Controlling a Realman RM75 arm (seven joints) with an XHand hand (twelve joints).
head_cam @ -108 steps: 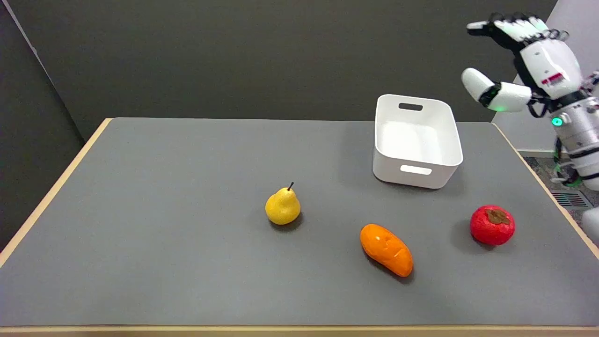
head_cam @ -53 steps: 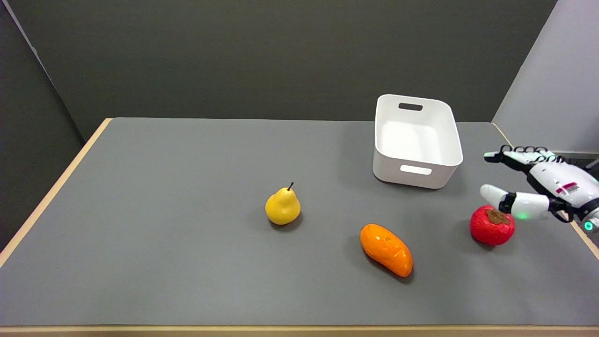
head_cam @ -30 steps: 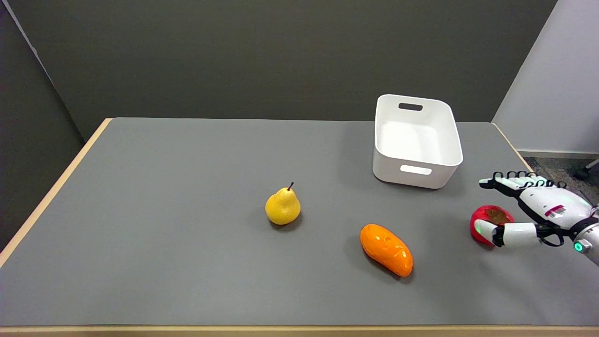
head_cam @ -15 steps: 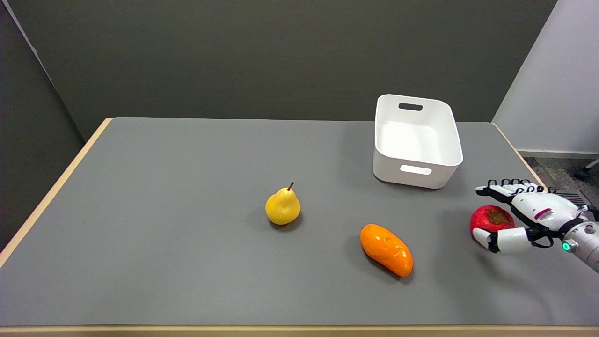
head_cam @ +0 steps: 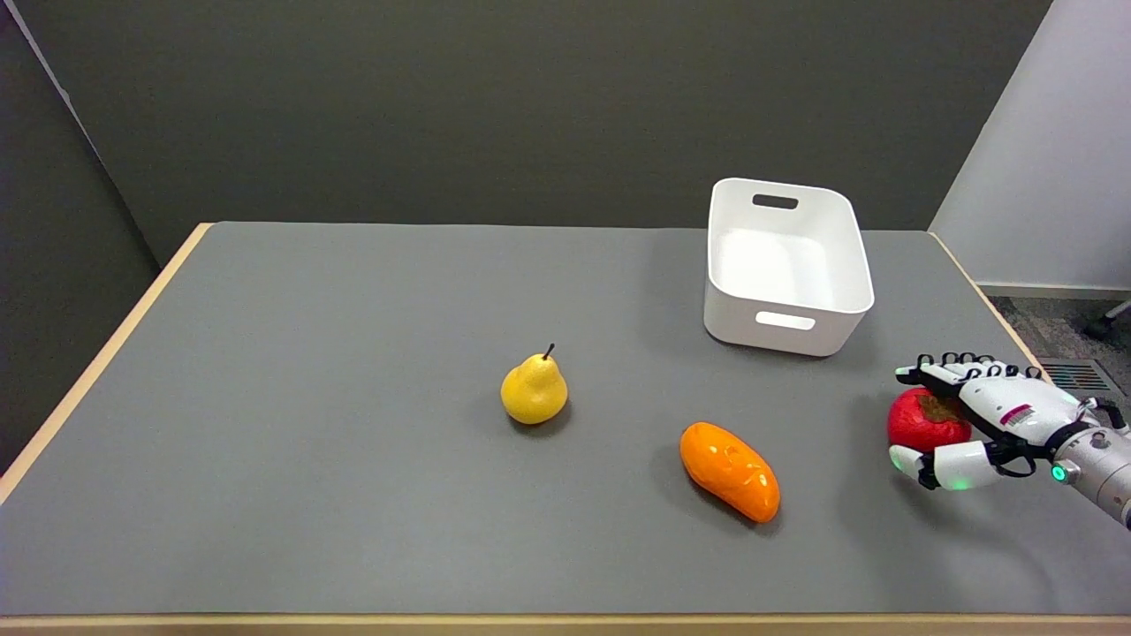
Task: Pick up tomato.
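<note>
Head view, the only one given: red tomato (head_cam: 919, 424) with a brown calyx, resting on the grey table (head_cam: 353, 495) near its right edge, in front of and to the right of the white bin (head_cam: 786, 265); right hand (head_cam: 976, 424) wrapped about the tomato from the right, fingers (head_cam: 937, 371) arched over the far side, thumb (head_cam: 945, 466) low on the near side; seemingly touching the skin on both sides, though not plainly clamped, so whether gripping or merely cupping cannot be told; tomato not lifted, shadow close beneath it. Left of the tomato, well apart: an orange oblong fruit (head_cam: 730, 471), and beyond that a yellow pear (head_cam: 534, 389) standing upright with its stem up. Step in hand, by judgement: closing the grasp; approach done, lift not yet begun. Next move likely to call for firm pressure from fingers and thumb together, then a straight rise off the table; round, smooth skin apt to squirt out sideways if squeezed unevenly.
</note>
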